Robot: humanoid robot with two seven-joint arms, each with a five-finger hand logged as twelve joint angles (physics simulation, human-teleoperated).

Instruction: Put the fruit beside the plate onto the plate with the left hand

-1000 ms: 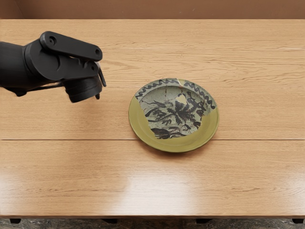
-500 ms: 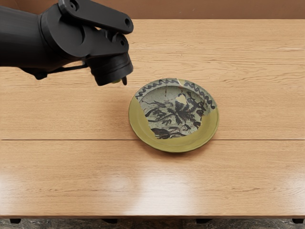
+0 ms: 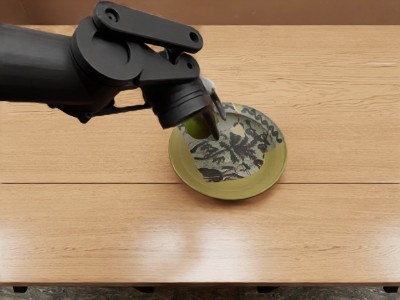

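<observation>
One arm works: our left hand (image 3: 182, 103) is closed around the green fruit (image 3: 197, 127), over the plate's (image 3: 250, 185) left edge.

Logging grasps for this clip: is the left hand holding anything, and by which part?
The left hand holds a green fruit, fingers closed around its top and sides, above the plate.

My left hand (image 3: 178, 103) looks like smooth, matt black plastic, with only a dull sheen along its edges. The small round green fruit (image 3: 197, 127) gripped between my fingers (image 3: 211, 124) has smooth, faintly glossy skin. Just under my fingertips, the round olive-green plate (image 3: 250, 186) looks like glazed ceramic with a dark painted pattern. The light-brown wooden table (image 3: 187, 240) shows fine grain and satin varnish, with soft glare well away from my fingers.
</observation>
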